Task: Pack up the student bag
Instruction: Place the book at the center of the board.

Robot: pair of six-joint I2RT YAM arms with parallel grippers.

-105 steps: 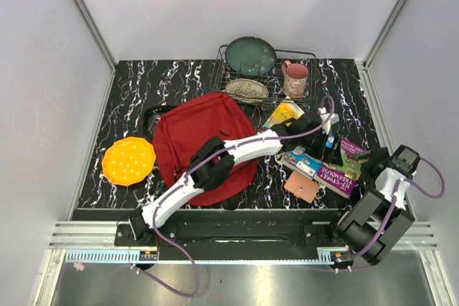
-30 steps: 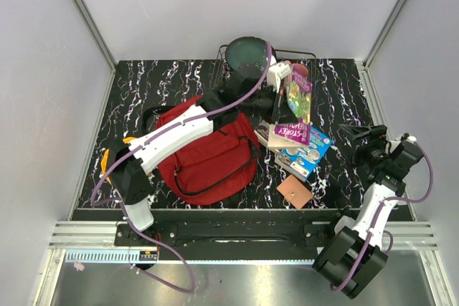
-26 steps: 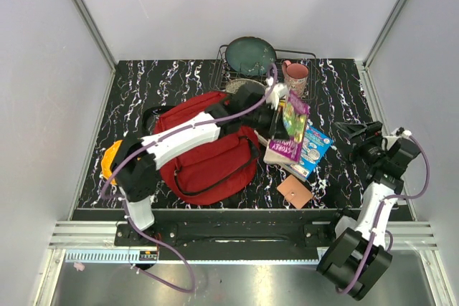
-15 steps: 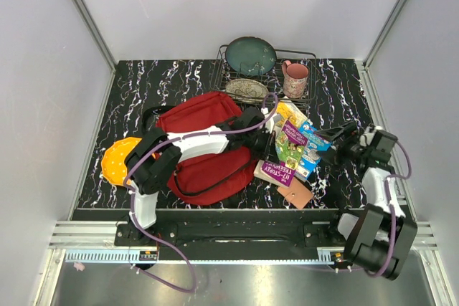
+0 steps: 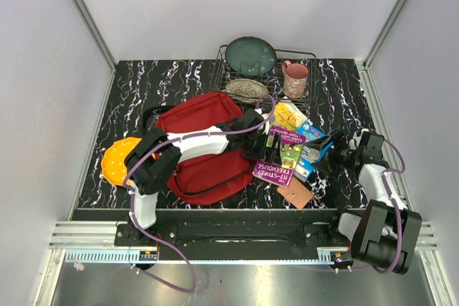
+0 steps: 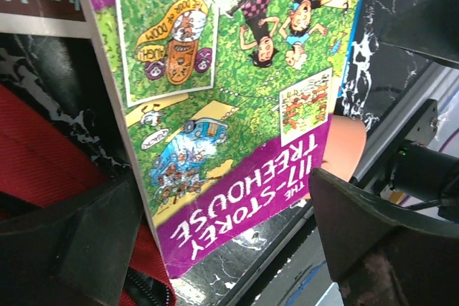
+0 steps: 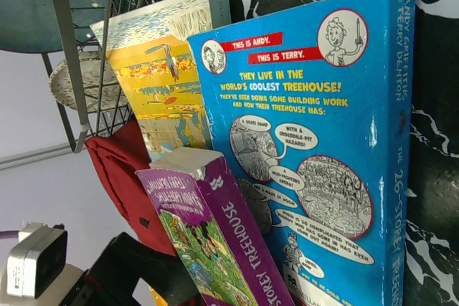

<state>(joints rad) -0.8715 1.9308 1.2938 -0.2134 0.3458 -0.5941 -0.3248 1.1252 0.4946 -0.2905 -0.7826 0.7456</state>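
Observation:
The red student bag [image 5: 197, 123] lies left of centre; it also shows in the left wrist view [image 6: 36, 170] and the right wrist view [image 7: 118, 170]. A purple "117-Storey Treehouse" book [image 5: 287, 154] leans tilted at the bag's right edge, against a blue book [image 5: 311, 137]. My left gripper [image 5: 264, 147] is at the purple book's left side. In the left wrist view [image 6: 224, 180] its jaws stand wide apart, with the purple cover [image 6: 237, 105] across the gap. My right gripper [image 5: 336, 150] is at the blue book's right edge. Its fingers are hidden in the right wrist view.
A yellow book [image 5: 287, 114] lies behind the blue book [image 7: 330, 141]. A brown square [image 5: 300, 193] lies near the front edge. An orange plate [image 5: 115, 163] is left of the bag. A wire dish rack [image 5: 222, 69] with plates and a pink mug [image 5: 295, 78] stands at the back.
My left gripper brought the purple book down from near the rack to the bag's right edge. My right gripper moved left up to the blue book.

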